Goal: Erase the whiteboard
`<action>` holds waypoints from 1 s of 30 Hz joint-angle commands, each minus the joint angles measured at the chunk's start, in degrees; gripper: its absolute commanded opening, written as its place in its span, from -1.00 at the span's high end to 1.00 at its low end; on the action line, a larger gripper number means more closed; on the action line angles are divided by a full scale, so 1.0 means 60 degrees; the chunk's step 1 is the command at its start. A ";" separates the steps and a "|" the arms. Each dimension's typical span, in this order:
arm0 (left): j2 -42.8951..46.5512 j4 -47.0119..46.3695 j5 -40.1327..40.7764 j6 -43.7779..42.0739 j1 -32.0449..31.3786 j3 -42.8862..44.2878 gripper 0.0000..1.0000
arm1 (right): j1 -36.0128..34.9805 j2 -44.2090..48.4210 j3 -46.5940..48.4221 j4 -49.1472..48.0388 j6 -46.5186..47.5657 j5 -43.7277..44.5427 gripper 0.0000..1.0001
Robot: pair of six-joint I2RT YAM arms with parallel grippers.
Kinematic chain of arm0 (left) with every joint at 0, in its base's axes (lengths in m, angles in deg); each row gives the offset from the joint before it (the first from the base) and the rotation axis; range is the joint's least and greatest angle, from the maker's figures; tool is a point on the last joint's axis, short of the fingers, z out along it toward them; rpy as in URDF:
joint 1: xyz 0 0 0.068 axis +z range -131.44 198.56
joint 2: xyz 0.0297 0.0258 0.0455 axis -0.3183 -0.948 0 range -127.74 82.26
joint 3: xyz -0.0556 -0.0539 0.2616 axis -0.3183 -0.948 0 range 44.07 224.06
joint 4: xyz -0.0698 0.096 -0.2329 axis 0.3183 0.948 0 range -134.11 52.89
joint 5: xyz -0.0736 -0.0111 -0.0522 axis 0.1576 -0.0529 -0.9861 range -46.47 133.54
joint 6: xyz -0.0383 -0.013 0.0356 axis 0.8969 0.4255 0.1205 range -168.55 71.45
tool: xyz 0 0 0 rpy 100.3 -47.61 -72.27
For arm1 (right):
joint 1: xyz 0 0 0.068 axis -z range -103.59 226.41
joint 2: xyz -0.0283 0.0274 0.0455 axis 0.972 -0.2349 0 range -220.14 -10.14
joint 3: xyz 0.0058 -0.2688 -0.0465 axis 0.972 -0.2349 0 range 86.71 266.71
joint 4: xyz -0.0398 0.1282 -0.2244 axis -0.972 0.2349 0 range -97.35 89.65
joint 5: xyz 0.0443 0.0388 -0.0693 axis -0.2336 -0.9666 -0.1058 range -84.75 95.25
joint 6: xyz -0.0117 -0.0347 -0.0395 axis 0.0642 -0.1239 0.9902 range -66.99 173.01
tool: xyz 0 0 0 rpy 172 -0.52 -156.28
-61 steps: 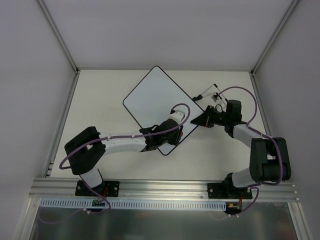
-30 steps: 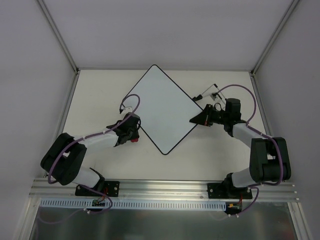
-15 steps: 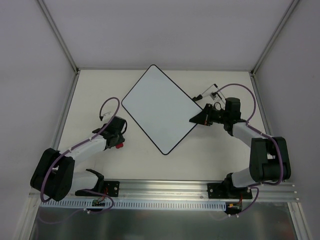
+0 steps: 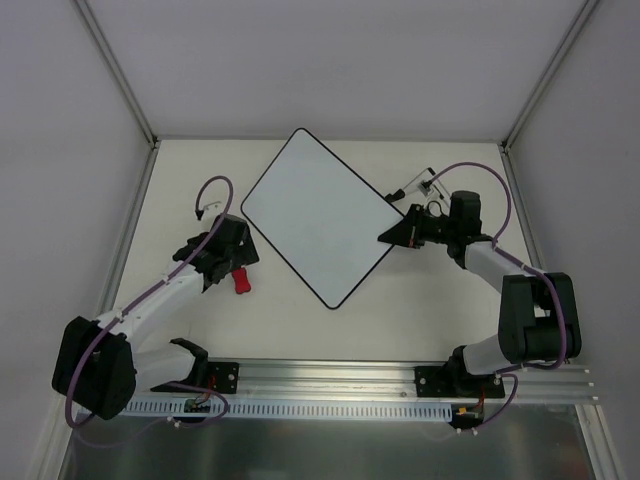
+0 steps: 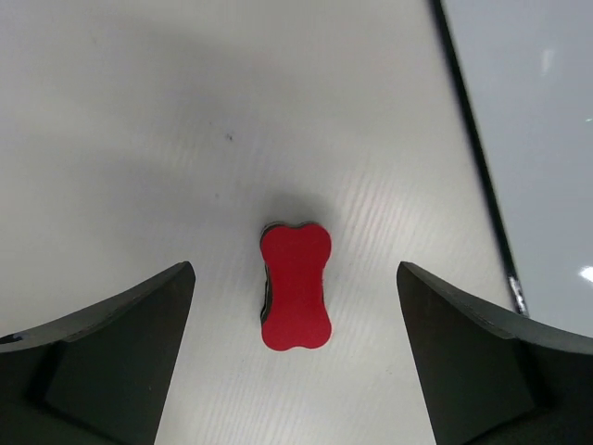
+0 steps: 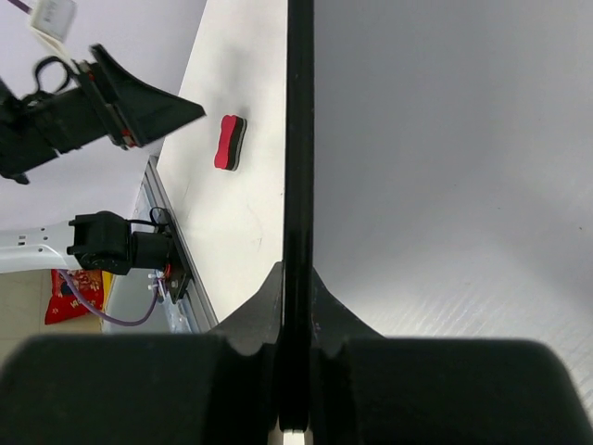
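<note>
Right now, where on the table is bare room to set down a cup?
Bare: the near strip of table between the whiteboard and the rail, and the far left corner beside the board. Crowded: around the eraser by the left hand, and where the right hand clamps the board.

One whiteboard point(image 4: 315, 215), one red eraser point(image 4: 240, 282) — and two arms, the left arm point(image 4: 160, 293) and the right arm point(image 4: 487, 261).
</note>
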 commanded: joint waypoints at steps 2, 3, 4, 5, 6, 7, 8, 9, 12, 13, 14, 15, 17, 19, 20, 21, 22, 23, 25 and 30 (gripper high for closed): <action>0.0791 0.0211 0.0598 -0.1071 0.0061 0.0688 -0.84 | -0.0018 0.0235 0.0671 -0.1329 0.1793 0.0292 1.00; 0.0836 0.0211 0.0656 -0.1173 0.0061 0.0731 -0.84 | -0.0017 0.0264 0.0701 -0.1620 0.1560 0.0263 1.00; 0.0894 0.0211 0.0787 -0.1276 0.0061 0.0790 -0.84 | 0.0012 0.0294 0.0802 -0.1768 0.1398 0.0219 1.00; 0.0953 0.0211 0.0861 -0.1422 0.0061 0.0820 -0.84 | 0.0055 0.0309 0.0861 -0.1886 0.1193 0.0219 1.00; 0.0968 0.0211 0.0920 -0.1496 0.0061 0.0805 -0.84 | 0.0070 0.0338 0.0935 -0.2017 0.1075 0.0204 1.00; 0.0997 0.0211 0.0949 -0.1540 0.0061 0.0834 -0.84 | 0.0085 0.0381 0.1037 -0.2048 0.0973 0.0219 1.00; 0.1012 0.0211 0.1008 -0.1613 0.0061 0.0820 -0.84 | 0.0129 0.0396 0.1241 -0.2063 0.0914 0.0219 1.00; 0.1026 0.0211 0.1008 -0.1628 0.0075 0.0820 -0.84 | 0.0158 0.0411 0.1344 -0.2092 0.0855 0.0219 1.00; 0.1070 0.0211 0.1037 -0.1628 0.0061 0.0791 -0.84 | 0.0334 0.0411 0.1711 -0.2325 0.0548 0.0277 0.99; 0.1070 0.0211 0.1052 -0.1614 0.0061 0.0762 -0.84 | 0.0392 0.0411 0.1784 -0.2399 0.0445 0.0350 1.00; 0.1070 0.0211 0.1067 -0.1614 0.0061 0.0761 -0.84 | 0.0509 0.0411 0.1843 -0.2501 0.0285 0.0394 1.00; 0.1085 0.0226 0.1096 -0.1628 0.0061 0.0747 -0.84 | 0.0568 0.0411 0.1988 -0.2575 0.0240 0.0438 1.00; 0.1114 0.0211 0.1125 -0.1628 0.0061 0.0703 -0.84 | 0.0816 0.0441 0.2136 -0.2575 0.0181 0.0599 1.00; 0.1114 0.0226 0.1155 -0.1643 0.0061 0.0688 -0.84 | 0.1064 0.0411 0.2326 -0.2706 0.0035 0.0658 1.00; 0.1114 0.0211 0.1184 -0.1658 0.0061 0.0688 -0.84 | 0.1284 0.0397 0.2356 -0.2809 -0.0082 0.0673 1.00; 0.1100 0.0211 0.1199 -0.1643 0.0061 0.0673 -0.84 | 0.1402 0.0382 0.2429 -0.3027 -0.0344 0.0659 1.00; 0.1100 0.0211 0.1199 -0.1629 0.0061 0.0659 -0.84 | 0.1519 0.0353 0.2545 -0.3102 -0.0463 0.0644 1.00; 0.1100 0.0211 0.1184 -0.1614 0.0061 0.0659 -0.84 | 0.1724 0.0324 0.2605 -0.3146 -0.0566 0.0687 1.00; 0.1085 0.0211 0.1170 -0.1614 0.0075 0.0644 -0.84 | 0.1901 0.0309 0.2722 -0.3351 -0.0829 0.0688 1.00; 0.1027 0.0197 0.1184 -0.1614 0.0061 0.0644 -0.84 | 0.2545 0.0163 0.2854 -0.4738 -0.1912 0.0878 1.00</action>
